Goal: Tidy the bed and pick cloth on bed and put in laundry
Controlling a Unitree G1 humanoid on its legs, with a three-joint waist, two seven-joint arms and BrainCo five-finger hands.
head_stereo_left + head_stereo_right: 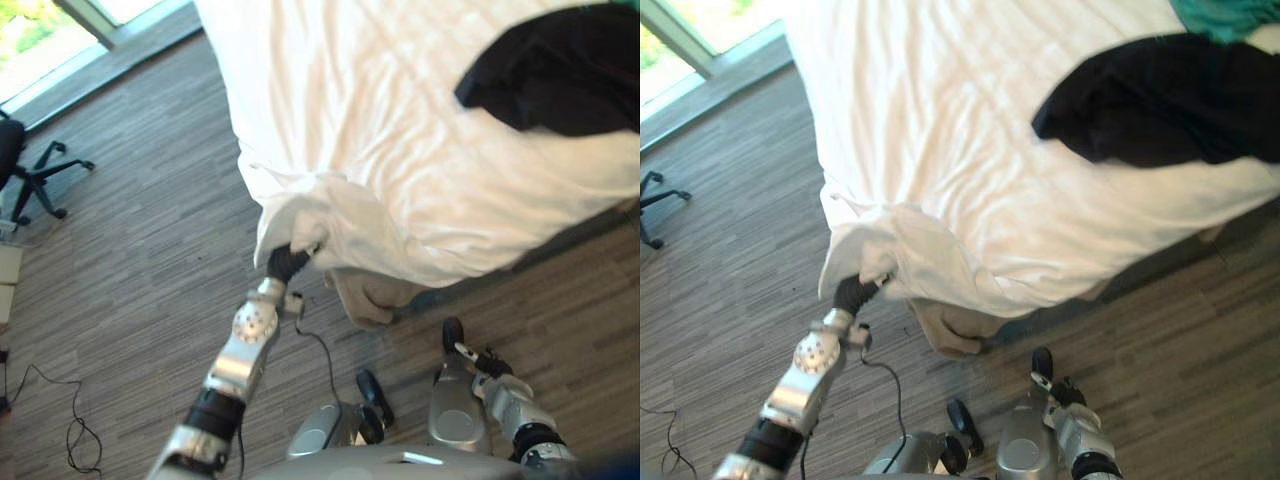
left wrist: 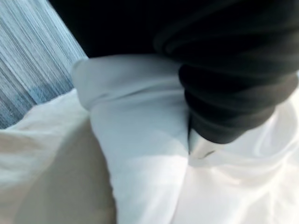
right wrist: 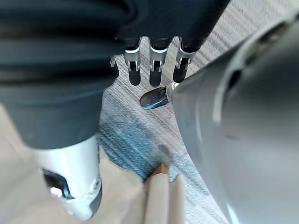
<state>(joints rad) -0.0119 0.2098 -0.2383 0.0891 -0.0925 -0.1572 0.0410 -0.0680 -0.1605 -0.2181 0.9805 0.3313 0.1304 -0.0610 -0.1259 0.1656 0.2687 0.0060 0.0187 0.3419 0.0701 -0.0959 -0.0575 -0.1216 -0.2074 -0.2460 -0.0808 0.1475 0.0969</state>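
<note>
Left hand buried in rumpled white duvet, near corner of bed; fingers hidden, grip cannot tell. Likely best: pull taut, evenly. Black crumpled cloth at bed's right edge. Right hand slack, empty.

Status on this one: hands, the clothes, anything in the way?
Left hand buried in corner of white duvet. Right hand open, idle, low over floor. Black garment on duvet, untouched; teal cloth behind it. No obstacle seen.
</note>
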